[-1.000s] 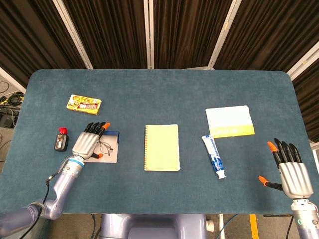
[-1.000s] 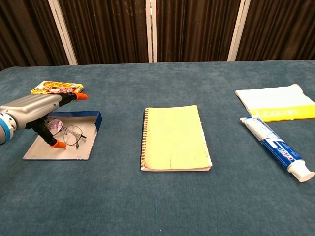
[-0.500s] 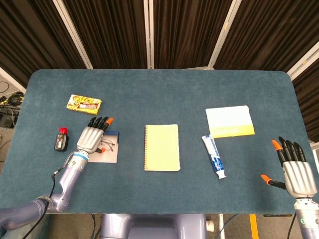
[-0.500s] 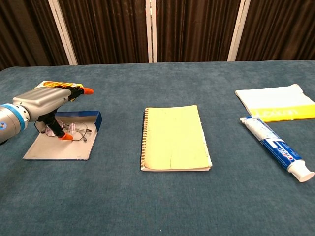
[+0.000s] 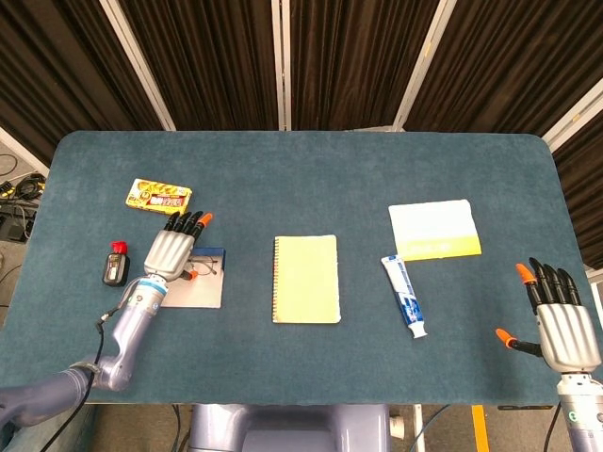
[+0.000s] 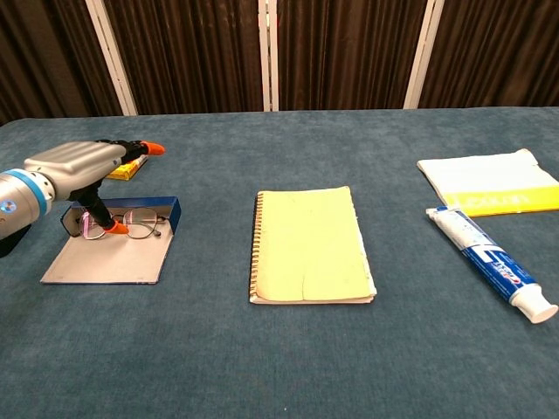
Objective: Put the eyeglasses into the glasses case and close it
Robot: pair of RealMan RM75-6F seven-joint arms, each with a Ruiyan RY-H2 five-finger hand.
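The thin wire-framed eyeglasses (image 6: 131, 224) stand tilted up over the back part of the open glasses case (image 6: 109, 260), a flat grey panel with a low blue wall (image 6: 175, 212) at its far end. My left hand (image 6: 77, 166) is over the case and wide open, its thumb by the eyeglasses. In the head view the left hand (image 5: 172, 249) covers most of the eyeglasses (image 5: 204, 268) and part of the case (image 5: 198, 294). My right hand (image 5: 560, 323) hovers at the table's near right corner, fingers spread and holding nothing.
A yellow spiral notebook (image 5: 306, 279) lies mid-table. A toothpaste tube (image 5: 404, 296) and a white-and-yellow packet (image 5: 433, 229) lie to its right. A yellow snack box (image 5: 159, 195) sits behind the case, and a small black bottle with a red cap (image 5: 115, 265) stands to its left.
My left hand has moved toward the far end of the case, and the eyeglasses have moved from the flat grey panel up to the blue wall. The right hand has barely moved.
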